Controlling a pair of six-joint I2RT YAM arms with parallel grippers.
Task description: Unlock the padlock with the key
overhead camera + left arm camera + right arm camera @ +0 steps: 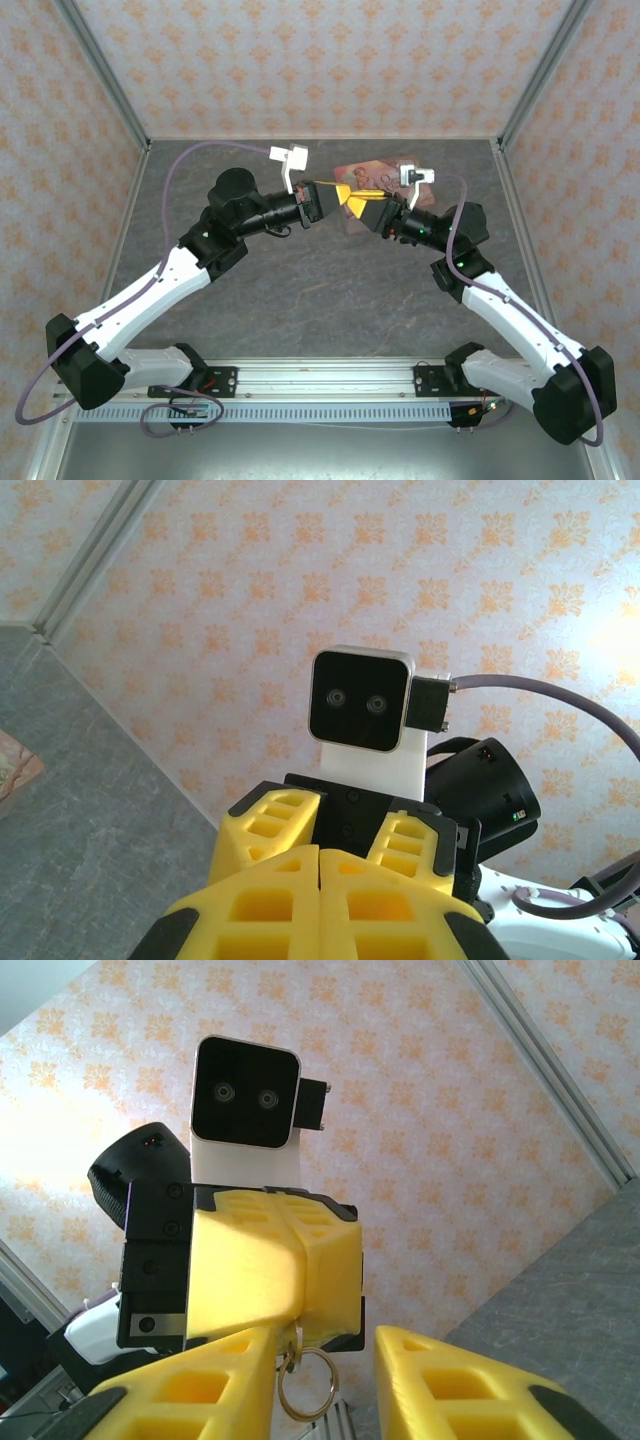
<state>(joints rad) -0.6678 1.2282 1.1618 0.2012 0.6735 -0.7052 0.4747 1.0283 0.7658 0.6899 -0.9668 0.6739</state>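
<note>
- Top ext.: both arms are reaching over the worktop toward its far edge and meeting nose-to-nose at mid-width. L gripper and R gripper are hanging in the air, touching or nearly so. They are over the left part of the pink box, which is lying by the far edge. Too small here to read either claw.
- L wrist: L gripper is showing its fingers pressed together, with no gap at the seam. R gripper is facing it head-on, fingers spread to either side. A corner of the pink box is showing on the worktop at the left.
- R wrist: R gripper is standing apart and gripping nothing. L gripper is sitting just above that gap, clamped. A key ring is dangling from its tips into the gap on a thin metal sliver. Judged: that sliver is the key, pinched by the L pads.
- Padlock: it is not inside that pinch.
- Progress (judgement): key pick-up is looking done, and the step in hand is looking like a handover or regrip btwn arms. Insertion, turn and shackle release are all remaining.
</note>
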